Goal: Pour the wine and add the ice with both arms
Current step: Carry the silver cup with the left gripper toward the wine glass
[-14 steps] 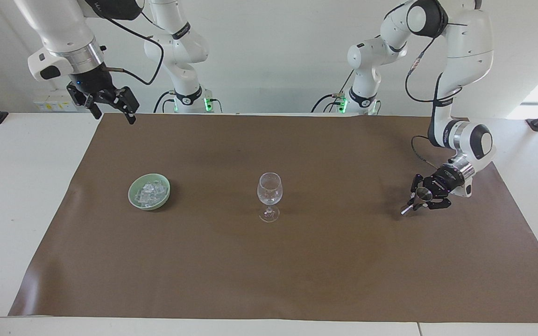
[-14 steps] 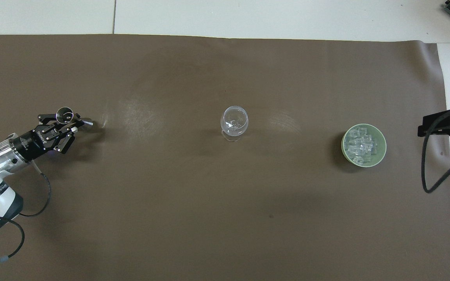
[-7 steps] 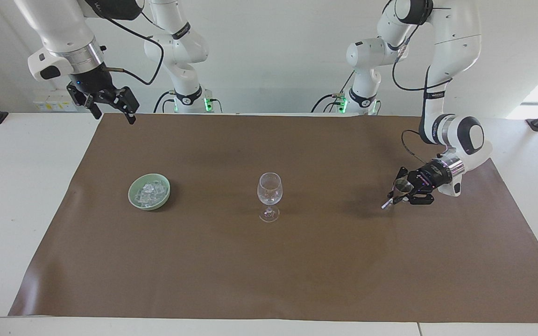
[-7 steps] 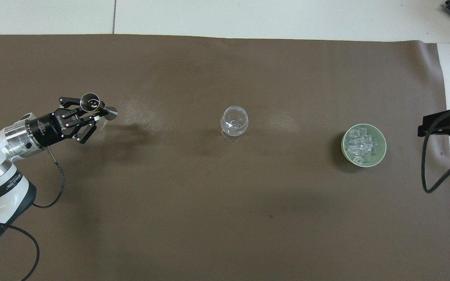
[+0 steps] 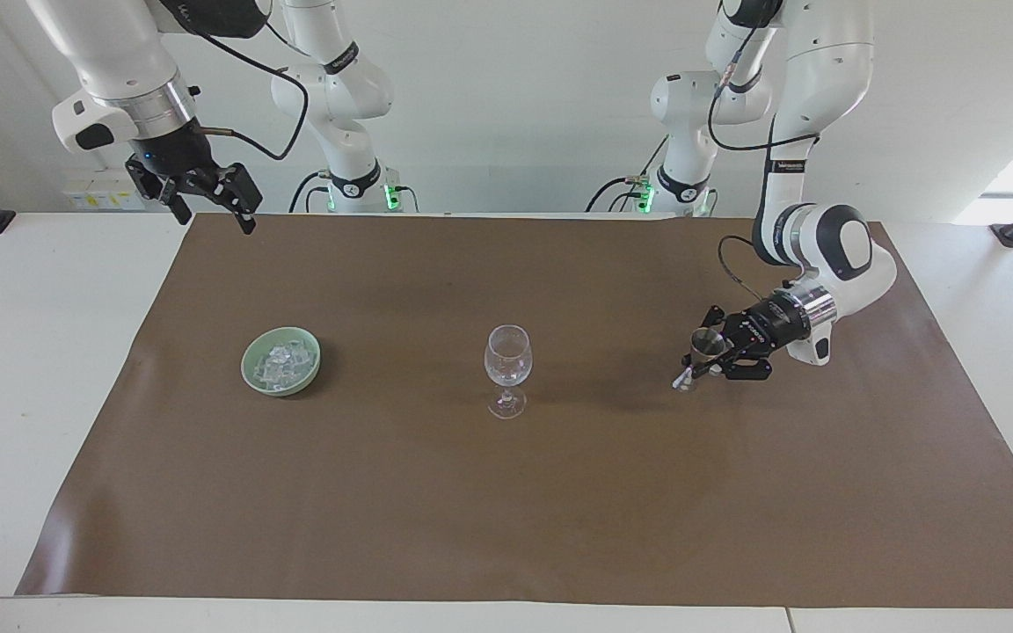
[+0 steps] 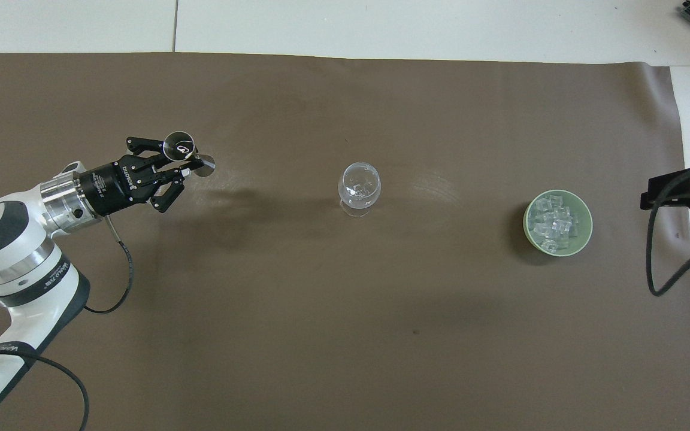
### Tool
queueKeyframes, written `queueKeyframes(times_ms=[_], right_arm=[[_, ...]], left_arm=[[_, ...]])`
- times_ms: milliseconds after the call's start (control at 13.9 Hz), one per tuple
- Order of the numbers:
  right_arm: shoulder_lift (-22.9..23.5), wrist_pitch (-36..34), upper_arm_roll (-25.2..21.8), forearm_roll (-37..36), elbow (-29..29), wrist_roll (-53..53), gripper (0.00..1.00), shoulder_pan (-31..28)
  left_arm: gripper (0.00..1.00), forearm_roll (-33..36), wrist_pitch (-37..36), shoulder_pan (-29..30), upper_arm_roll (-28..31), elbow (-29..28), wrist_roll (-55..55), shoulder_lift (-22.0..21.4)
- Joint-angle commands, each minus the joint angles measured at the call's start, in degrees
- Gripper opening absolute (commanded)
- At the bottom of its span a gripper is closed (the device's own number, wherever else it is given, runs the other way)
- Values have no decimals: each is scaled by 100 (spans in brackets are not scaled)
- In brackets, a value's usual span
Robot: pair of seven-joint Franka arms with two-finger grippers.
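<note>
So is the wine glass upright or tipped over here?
Upright. The wine glass stands on its foot on the brown mat, stem vertical, bowl opening upward, untouched by either gripper.

Both arms are built of glossy white rounded shells with dark grey to black caps at the joints, and each ends in a ribbed silver wrist ring just above a black linkage gripper, the left gripper (image 5: 707, 359) and the right gripper (image 5: 207, 198). A thin black cable loops loose from beside each wrist ring back up along the arm, and small pale lettering runs along the dark band around the link above the left wrist, with pale print on the gripper's black body that is probably a maker's name. Green lights glow at both bases.
</note>
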Motion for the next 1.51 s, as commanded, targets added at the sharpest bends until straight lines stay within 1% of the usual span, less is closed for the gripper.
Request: queueKeyframes(times_ms=[0, 144, 288, 576, 721, 865, 1081, 1225, 1441], right_arm=[[-124, -10, 11, -41, -138, -160, 100, 0], [-124, -10, 11, -41, -138, -160, 100, 0], [-124, -10, 11, -41, -138, -160, 100, 0], [-124, -10, 11, -41, -138, -160, 100, 0], [-124, -10, 11, -41, -138, -160, 100, 0], [-124, -10, 11, -41, -138, -160, 100, 0], [-124, -10, 11, -41, -138, -160, 100, 0], [-124, -10, 11, -41, -138, -160, 100, 0], [-124, -10, 11, -41, -138, -160, 100, 0]], left_arm=[[0, -176, 390, -347, 46, -80, -441, -338], [0, -299, 609, -662, 46, -71, -784, -540], [0, -308, 1127, -1067, 37, -62, -908, -725], [0, -317, 1831, -1621, 11, -1, -1137, -919], [0, -317, 2270, -1858, -86, 78, -1119, -963], [0, -256, 2561, -2034, -130, 105, -1014, -972], [0, -220, 3245, -2342, -192, 166, -750, -1042], [0, -185, 3711, -2500, -235, 350, -759, -1042], [0, 122, 4397, -2843, -271, 544, -689, -937]])
